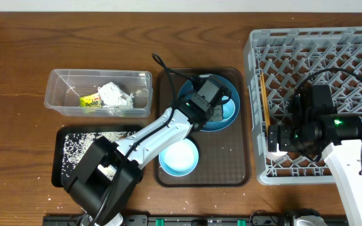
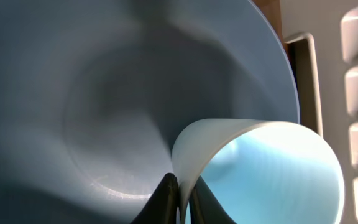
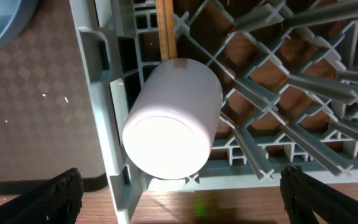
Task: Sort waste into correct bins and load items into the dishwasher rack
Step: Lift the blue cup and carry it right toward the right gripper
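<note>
My left gripper (image 1: 213,108) (image 2: 180,193) is shut on the rim of the small light-blue cup (image 2: 260,168), inside the dark-blue plate (image 1: 197,94) (image 2: 104,93) on the brown tray. The light-blue bowl (image 1: 179,157) sits at the tray's front. My right gripper (image 1: 275,141) (image 3: 182,199) is open and empty above the grey dishwasher rack's (image 1: 254,56) (image 3: 98,93) front-left corner. There the white-pink cup (image 3: 173,118) stands upside down, next to the chopsticks (image 1: 264,94) (image 3: 165,28). The clear tub (image 1: 61,94) holds tissue (image 1: 114,95) and the wrapper (image 1: 90,101). No carrot shows.
The black tray (image 1: 65,135) at the front left holds scattered rice grains (image 1: 80,147); a few grains lie on the wooden table beside it. The brown serving tray (image 1: 231,163) lies between the bins and the rack.
</note>
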Robot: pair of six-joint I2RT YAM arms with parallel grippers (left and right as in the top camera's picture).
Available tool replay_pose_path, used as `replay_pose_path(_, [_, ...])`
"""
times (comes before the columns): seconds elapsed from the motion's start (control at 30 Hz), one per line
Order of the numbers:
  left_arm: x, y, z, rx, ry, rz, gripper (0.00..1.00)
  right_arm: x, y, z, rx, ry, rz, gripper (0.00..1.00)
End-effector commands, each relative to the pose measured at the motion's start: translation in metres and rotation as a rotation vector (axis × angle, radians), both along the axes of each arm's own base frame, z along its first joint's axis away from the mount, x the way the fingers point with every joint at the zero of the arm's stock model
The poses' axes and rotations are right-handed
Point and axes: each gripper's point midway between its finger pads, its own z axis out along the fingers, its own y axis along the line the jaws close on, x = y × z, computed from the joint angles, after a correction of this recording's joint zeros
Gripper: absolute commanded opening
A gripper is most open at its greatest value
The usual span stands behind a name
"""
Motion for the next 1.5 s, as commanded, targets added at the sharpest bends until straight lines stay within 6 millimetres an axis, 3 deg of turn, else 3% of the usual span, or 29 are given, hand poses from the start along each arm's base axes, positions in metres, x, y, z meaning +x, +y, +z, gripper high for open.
replay_pose_path(0.0, [0.003, 0.003, 0.009, -0.002, -0.027, 0.005, 0.06, 0.0, -0.002, -0.001, 0.005, 0.0, -0.02, 0.99])
replay_pose_path(0.2, [0.003, 0.001, 0.045, -0.04, -0.098, -0.039, 0.06, 0.0, -0.002, -0.001, 0.005, 0.0, -0.02, 0.99])
replay_pose_path(0.37, [-0.003, 0.012, 0.092, -0.131, -0.131, -0.056, 0.06, 0.0, -0.002, -0.001, 0.005, 0.0, -0.02, 0.99])
replay_pose_path(0.57, [-0.02, 0.023, 0.159, -0.46, -0.074, -0.24, 0.06, 0.0, -0.002, -0.001, 0.005, 0.0, -0.02, 0.99])
replay_pose_path(0.73, [-0.033, 0.047, 0.196, -0.753, 0.043, -0.372, 0.06, 0.0, -0.002, -0.001, 0.005, 0.0, -0.02, 0.99])
replay_pose_path(0.9, [-0.041, 0.071, 0.206, -0.879, 0.128, -0.396, 0.06, 0.0, -0.002, -0.001, 0.005, 0.0, -0.02, 0.99])
replay_pose_path(1.23, [-0.056, 0.073, 0.21, -0.918, 0.149, -0.468, 0.06, 0.021, 0.008, 0.004, 0.064, -0.085, -0.014, 0.99])
replay_pose_path(1.37, [-0.056, 0.073, 0.21, -0.916, 0.146, -0.47, 0.06, 0.021, 0.029, 0.008, 0.195, -0.078, -0.047, 0.99])
replay_pose_path(1.47, [-0.056, 0.073, 0.21, -0.917, 0.146, -0.47, 0.06, 0.019, 0.063, 0.02, 0.401, -0.074, 0.007, 0.99])
